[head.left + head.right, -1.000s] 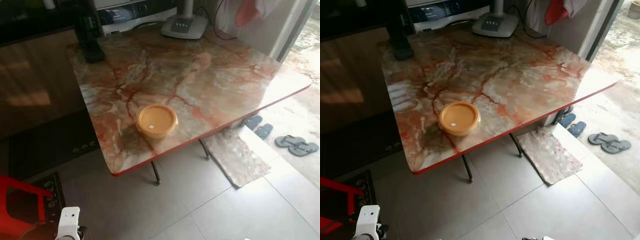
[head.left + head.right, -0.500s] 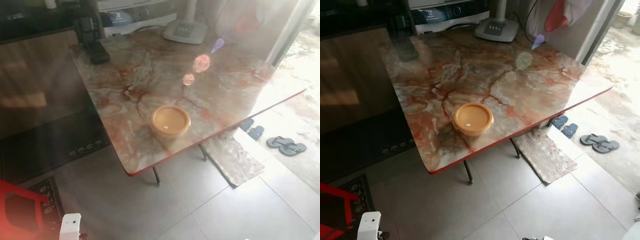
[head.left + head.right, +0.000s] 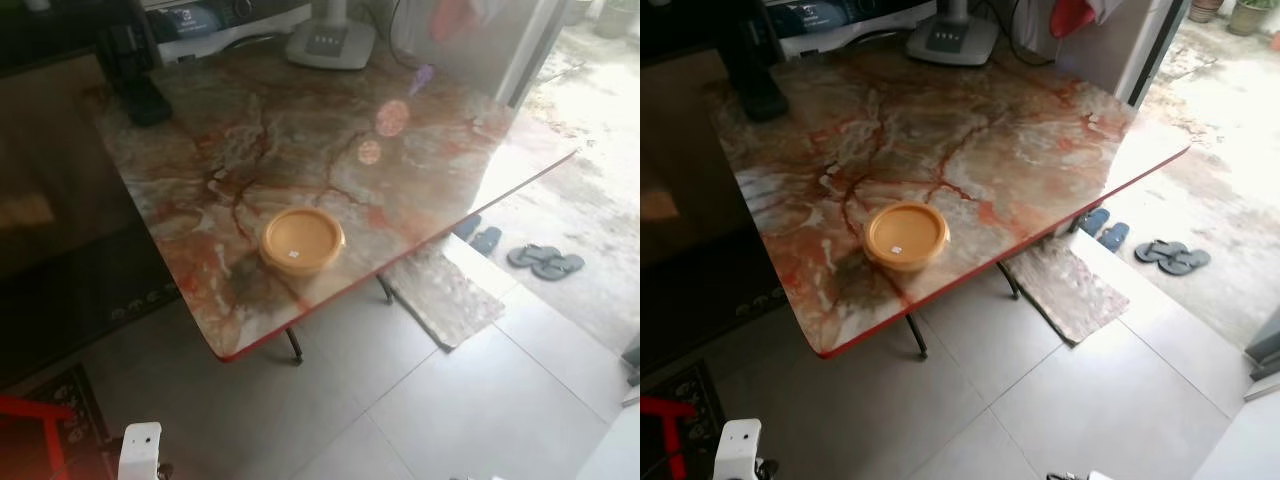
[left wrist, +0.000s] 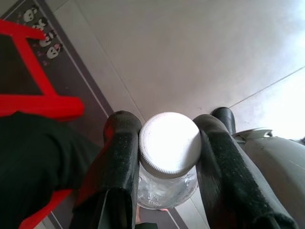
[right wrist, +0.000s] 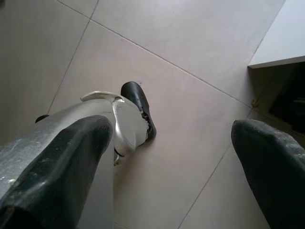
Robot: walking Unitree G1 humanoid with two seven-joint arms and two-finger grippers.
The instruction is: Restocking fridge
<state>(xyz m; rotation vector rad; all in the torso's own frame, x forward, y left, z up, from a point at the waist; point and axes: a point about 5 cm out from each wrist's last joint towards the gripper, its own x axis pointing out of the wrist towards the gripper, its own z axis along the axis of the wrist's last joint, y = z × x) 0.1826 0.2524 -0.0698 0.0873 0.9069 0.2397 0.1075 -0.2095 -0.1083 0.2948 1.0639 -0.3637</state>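
Note:
My left gripper (image 4: 167, 143) hangs low over the floor, shut on a clear glass jar with a white screw lid (image 4: 169, 145); its black fingers (image 4: 119, 171) press the lid from both sides. In the right wrist view my right gripper (image 5: 164, 171) is open above the tiles with nothing between its fingers (image 5: 57, 167). An orange lidded round container (image 3: 301, 240) sits near the front edge of the red-veined marble table (image 3: 330, 150). The top of my left arm (image 3: 140, 450) shows at the bottom of the eye views.
A fan base (image 3: 330, 42) and a dark appliance (image 3: 135, 75) stand at the table's back. A stone slab (image 3: 440, 295) lies under the table's right side. Slippers (image 3: 545, 260) lie by the bright doorway. A red stool (image 4: 33, 102) and patterned mat (image 3: 70, 400) are at my left.
The whole picture has swung, so the table and container sit further left in the frame and more of the doorway shows. Both arms hang as before.

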